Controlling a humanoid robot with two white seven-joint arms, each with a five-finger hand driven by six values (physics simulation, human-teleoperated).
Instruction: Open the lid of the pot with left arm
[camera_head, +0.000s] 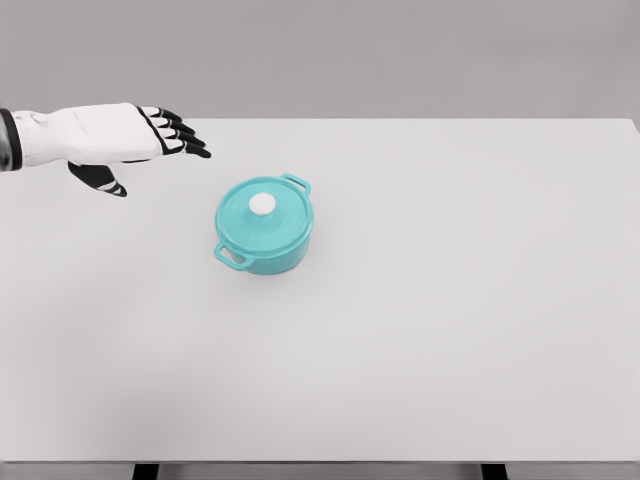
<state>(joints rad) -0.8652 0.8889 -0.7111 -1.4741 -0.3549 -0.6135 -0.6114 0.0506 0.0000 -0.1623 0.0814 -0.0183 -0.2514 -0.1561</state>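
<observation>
White left hand (128, 133); seemingly black fingers (183, 131)

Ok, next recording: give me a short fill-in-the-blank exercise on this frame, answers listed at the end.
1. The round white knob sits on the teal pot's ____.
2. The teal two-handled pot stands on the ____ table.
3. The white left hand has its fingers ____ and holds nothing.
4. The lid is ____ the pot.

Answers: lid; white; open; on

table (450, 330): white, matte, fills most of view | wall (400, 55): plain grey, behind far edge | legs (146, 471): dark, at near edge | light: soft, even
</observation>
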